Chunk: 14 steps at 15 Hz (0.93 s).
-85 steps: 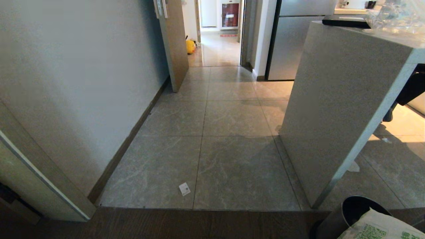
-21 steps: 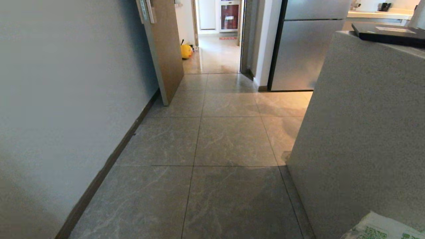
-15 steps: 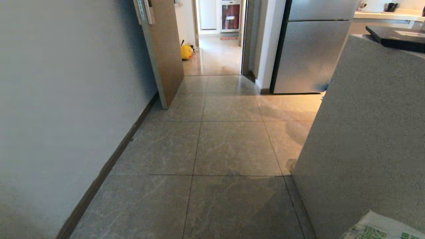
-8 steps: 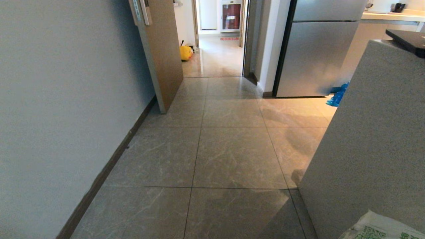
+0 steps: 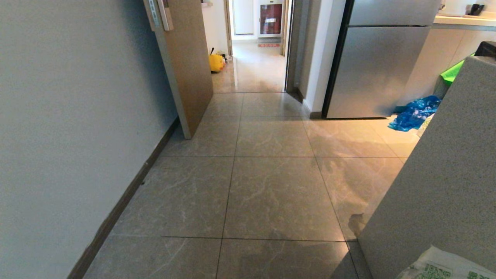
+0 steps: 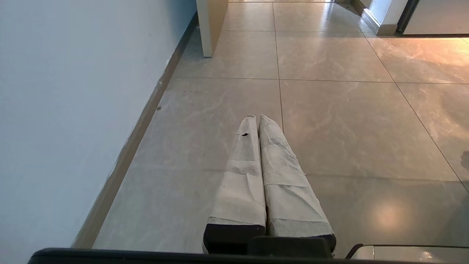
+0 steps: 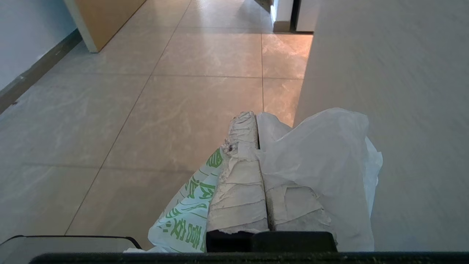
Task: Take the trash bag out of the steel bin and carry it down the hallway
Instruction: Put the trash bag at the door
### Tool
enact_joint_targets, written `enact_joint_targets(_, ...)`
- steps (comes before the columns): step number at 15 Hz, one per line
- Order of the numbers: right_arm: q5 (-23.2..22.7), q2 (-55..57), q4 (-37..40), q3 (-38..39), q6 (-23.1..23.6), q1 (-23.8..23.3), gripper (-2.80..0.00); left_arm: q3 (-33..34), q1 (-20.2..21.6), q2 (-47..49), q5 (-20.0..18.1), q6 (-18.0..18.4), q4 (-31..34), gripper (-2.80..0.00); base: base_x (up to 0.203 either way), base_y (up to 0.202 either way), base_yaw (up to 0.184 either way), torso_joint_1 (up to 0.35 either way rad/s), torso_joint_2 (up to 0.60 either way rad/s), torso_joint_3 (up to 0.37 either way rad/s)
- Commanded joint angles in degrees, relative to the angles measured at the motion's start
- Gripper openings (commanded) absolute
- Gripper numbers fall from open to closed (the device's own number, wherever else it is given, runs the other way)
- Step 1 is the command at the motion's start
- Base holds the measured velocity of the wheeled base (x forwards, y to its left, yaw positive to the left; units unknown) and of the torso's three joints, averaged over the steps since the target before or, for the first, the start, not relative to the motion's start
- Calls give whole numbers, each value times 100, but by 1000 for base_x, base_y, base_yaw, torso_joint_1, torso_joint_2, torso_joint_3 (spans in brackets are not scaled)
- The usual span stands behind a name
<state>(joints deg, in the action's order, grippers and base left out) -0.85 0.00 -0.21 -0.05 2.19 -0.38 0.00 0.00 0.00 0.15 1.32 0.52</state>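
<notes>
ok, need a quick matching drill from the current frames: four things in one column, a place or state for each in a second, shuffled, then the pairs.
Things:
1. trash bag
2. left hand
3. blue plastic bag
4. yellow object

Place or state:
A. on the floor beyond the open wooden door, far down the hallway
B. shut, holding nothing, above the tiles
C. on the floor beside the steel fridge
D. pinched in the shut right hand, next to the grey counter side

Pairs: 1-D, 2-B, 3-C, 4-A
</notes>
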Motion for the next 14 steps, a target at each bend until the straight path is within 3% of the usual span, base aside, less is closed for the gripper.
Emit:
enact_joint_targets(1,-2,9,-6,2,0,3,-280,0,0,0,3,0,0,-280,189,0,3,8,1,4)
enact_joint_targets(14,-2,9,-6,-4,0,3,-280,0,0,0,3,0,-8,-280,189,0,1,2,2,1)
